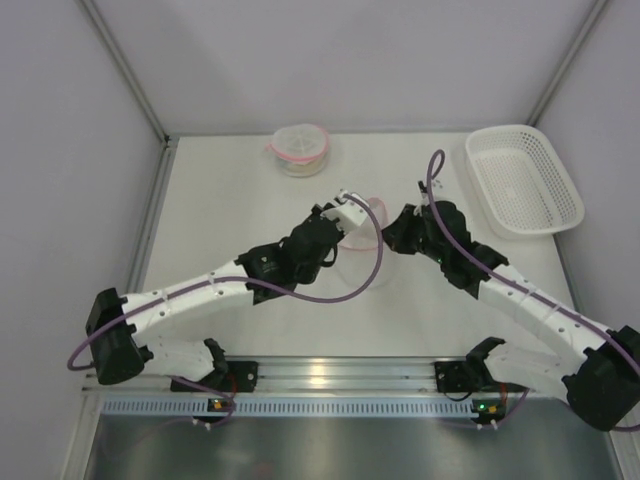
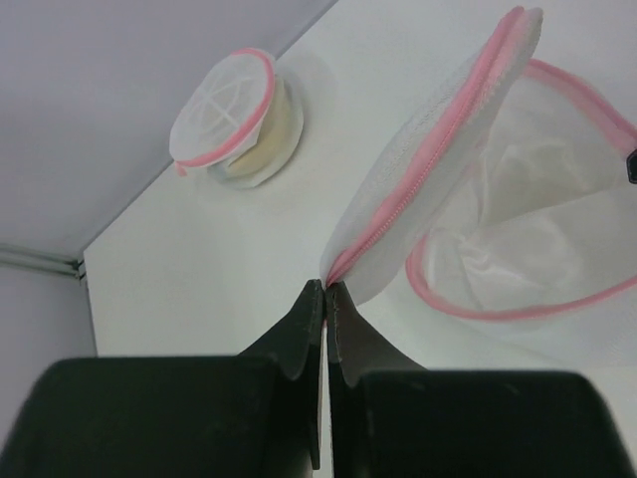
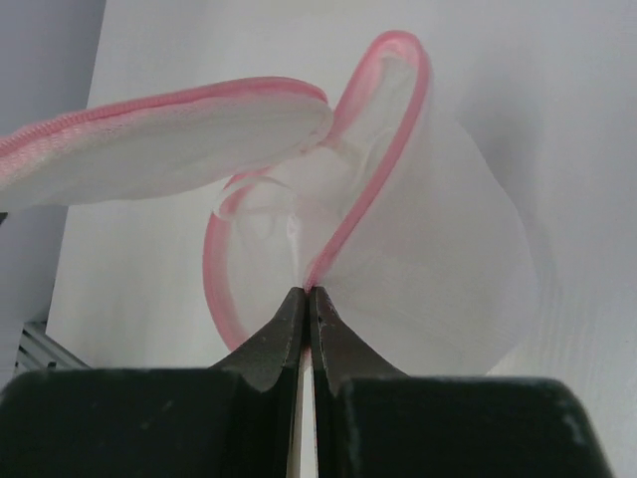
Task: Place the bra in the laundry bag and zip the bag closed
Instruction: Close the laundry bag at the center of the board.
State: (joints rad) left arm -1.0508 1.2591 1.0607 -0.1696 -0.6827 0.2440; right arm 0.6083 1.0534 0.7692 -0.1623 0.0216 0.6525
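Observation:
A white mesh laundry bag with pink trim (image 1: 370, 208) hangs open between my two grippers at mid-table. My left gripper (image 2: 325, 286) is shut on the end of its round zip-edged lid flap (image 2: 428, 169), which stands up on edge. My right gripper (image 3: 307, 291) is shut on the pink rim of the bag's body (image 3: 438, 269). The lid (image 3: 169, 139) lies off to the left in that view. The bag's inside (image 2: 528, 239) shows only white mesh. No bra shows on its own. In the top view the left gripper (image 1: 345, 232) and the right gripper (image 1: 392, 232) face each other.
A second round mesh bag with pink trim (image 1: 300, 148) sits closed at the back of the table with something cream-coloured inside; it also shows in the left wrist view (image 2: 234, 119). A white plastic basket (image 1: 525, 180) stands at the back right. Walls enclose the table.

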